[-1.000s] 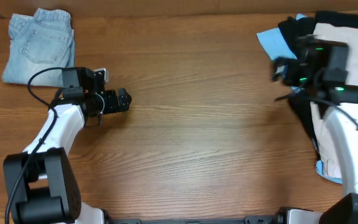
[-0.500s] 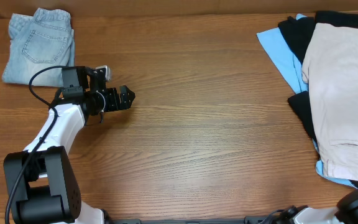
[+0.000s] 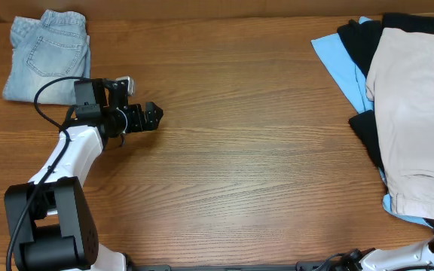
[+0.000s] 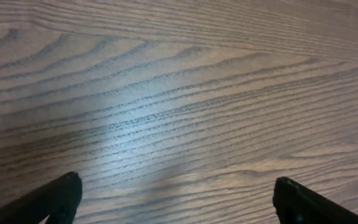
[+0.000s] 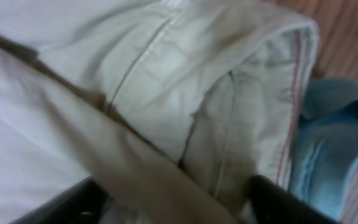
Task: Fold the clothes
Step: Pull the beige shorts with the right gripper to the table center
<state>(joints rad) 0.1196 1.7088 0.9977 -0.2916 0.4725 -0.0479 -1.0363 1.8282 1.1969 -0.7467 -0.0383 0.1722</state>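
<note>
Brown wood-grain tabletop (image 3: 239, 150) is filling the overhead view, its long grain lines running side to side, and a pale sheen of light is showing on it in the left wrist view. At the far left corner a folded pale-blue denim garment (image 3: 47, 53) is lying flat, back pockets up. Near it the left gripper (image 3: 151, 117) is hanging over bare wood and pointing toward the middle of the table, its black fingers (image 4: 61, 194) spread wide with nothing between them.

Along the right edge a loose heap is resting. Large beige cotton shorts (image 3: 413, 113) are lying on top, while a black garment (image 3: 356, 38) and a light-blue garment (image 3: 331, 54) are showing from under them. The right gripper (image 5: 173, 208) is sitting low over the beige cloth by a stitched hem with a red-thread edge, jaws parted. That view is blurred, so I cannot tell whether the fingers are touching the fabric. Light-blue cloth is peeking out just beside that hem.
</note>
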